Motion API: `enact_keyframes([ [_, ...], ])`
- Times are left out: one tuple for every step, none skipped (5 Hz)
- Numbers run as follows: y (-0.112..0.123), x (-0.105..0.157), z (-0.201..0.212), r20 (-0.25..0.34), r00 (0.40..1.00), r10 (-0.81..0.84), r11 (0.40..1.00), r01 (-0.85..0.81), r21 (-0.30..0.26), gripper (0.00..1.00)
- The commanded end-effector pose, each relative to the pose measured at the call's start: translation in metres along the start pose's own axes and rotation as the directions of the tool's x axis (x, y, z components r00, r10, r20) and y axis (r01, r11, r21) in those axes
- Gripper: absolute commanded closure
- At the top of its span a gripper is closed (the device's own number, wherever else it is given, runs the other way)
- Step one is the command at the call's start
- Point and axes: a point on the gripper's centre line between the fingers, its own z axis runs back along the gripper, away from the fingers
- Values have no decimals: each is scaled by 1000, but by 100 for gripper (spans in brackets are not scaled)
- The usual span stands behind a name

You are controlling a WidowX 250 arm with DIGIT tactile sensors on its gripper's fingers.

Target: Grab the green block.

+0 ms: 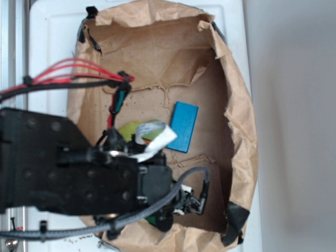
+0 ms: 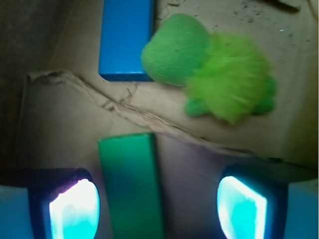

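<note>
The green block [image 2: 130, 186] is a flat dark-green slab lying on the brown paper, running lengthwise between my fingers, closer to the left pad [image 2: 75, 209] than the right one [image 2: 241, 206]. My gripper [image 2: 158, 208] is open, with a wide gap on the block's right side and no contact showing. In the exterior view the gripper [image 1: 176, 207] hangs low near the front of the paper-lined bin, and only a sliver of the green block [image 1: 154, 221] peeks out under the arm.
A blue rectangular block [image 2: 125, 37] [image 1: 184, 126] lies past a raised paper crease [image 2: 124, 104]. A fuzzy yellow-green plush toy [image 2: 219, 74] [image 1: 131, 130] sits beside it. Crumpled paper walls [image 1: 239, 121] ring the bin.
</note>
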Motion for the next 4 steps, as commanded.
enact_keyframes([
  [-13,3,-2,27,1000,11,999,-9,-41,0],
  [-12,1,-5,9,1000,22,999,-22,-41,0],
  [-4,-9,-8,-4,1000,0,1000,-1,-27,0],
  [6,-14,-6,-4,999,-44,999,44,-29,73],
])
